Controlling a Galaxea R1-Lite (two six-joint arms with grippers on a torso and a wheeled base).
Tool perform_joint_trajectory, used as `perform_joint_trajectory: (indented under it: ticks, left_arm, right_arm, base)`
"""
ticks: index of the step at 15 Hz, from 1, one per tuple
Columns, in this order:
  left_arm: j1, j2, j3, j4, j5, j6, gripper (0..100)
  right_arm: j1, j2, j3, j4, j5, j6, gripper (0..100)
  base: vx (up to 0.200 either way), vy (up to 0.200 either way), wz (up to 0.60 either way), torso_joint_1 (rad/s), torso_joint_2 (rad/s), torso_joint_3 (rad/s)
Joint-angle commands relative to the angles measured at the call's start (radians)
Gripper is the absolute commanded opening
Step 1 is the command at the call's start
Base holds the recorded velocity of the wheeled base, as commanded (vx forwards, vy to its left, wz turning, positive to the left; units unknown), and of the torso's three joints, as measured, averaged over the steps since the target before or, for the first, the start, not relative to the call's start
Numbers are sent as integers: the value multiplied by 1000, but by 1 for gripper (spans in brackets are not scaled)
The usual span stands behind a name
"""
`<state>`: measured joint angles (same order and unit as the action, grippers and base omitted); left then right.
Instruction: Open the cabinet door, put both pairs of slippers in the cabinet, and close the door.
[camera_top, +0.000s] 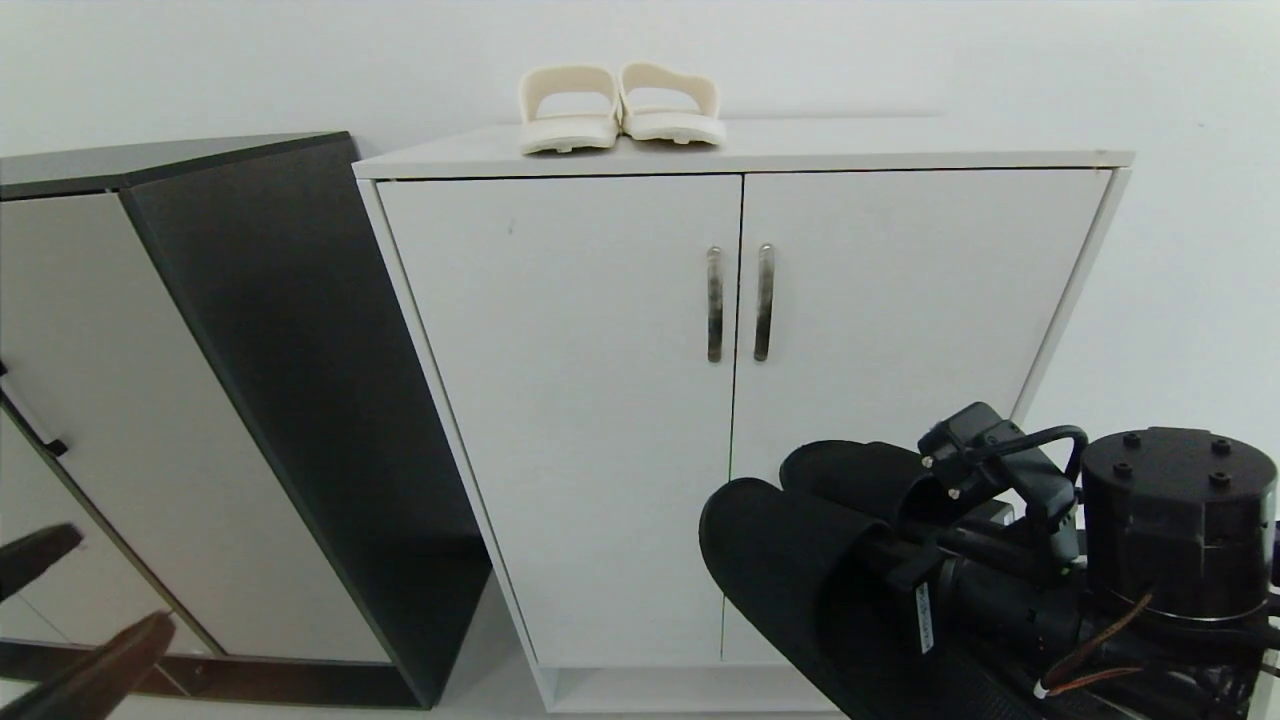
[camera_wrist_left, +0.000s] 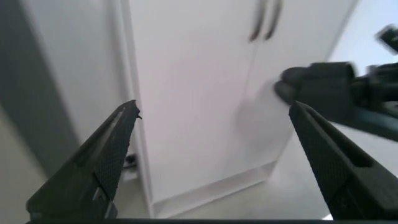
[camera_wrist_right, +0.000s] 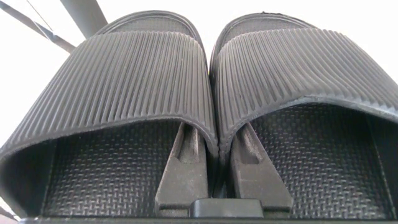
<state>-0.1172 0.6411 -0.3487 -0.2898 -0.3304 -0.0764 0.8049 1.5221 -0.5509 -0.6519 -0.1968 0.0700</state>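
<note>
right end effector (camera_wrist_right: 214, 158) clamped on black slippers (camera_top: 800, 545) at adjoining walls, carrying both | left end effector (camera_wrist_left: 213, 112) apart, free for shut door (camera_top: 570, 400)

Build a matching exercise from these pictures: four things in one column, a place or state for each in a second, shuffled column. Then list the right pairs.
Things
1. cream slippers
2. black slippers
3. cabinet doors
4. left gripper

Places or states
A. open, holding nothing
B. on top of the white cabinet
C. clamped in the right gripper
D. both shut

Pairs: 1-B, 2-C, 3-D, 4-A
</note>
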Motion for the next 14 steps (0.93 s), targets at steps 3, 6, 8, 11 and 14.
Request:
perform_joint_trajectory:
  ticks: [3, 6, 8, 11, 14]
  left_arm:
    - [-248, 347, -53, -161, -64, -42, 100]
    - [-357, 450, -125, -161, -12, -54, 100]
    - [-456, 532, -173, -198, 67, -54, 100]
    - [-542, 690, -220, -370, 139, -57, 100]
    - [-588, 839, -340, -410, 156, -60, 100]
  right_arm:
    - [4, 18, 8, 0, 11, 1, 0]
    - [11, 16, 12, -23, 11, 1, 0]
    - [13, 16, 19, -37, 10, -1, 0]
    - [16, 23, 17, -38, 11, 1, 0]
    - [14, 32, 12, -52, 14, 1, 0]
  base:
    - [0, 0, 0, 0, 0, 0]
    - [0, 0, 0, 0, 0, 0]
    - [0, 0, 0, 0, 0, 0]
    - [0, 0, 0, 0, 0, 0]
    - [0, 0, 0, 0, 0, 0]
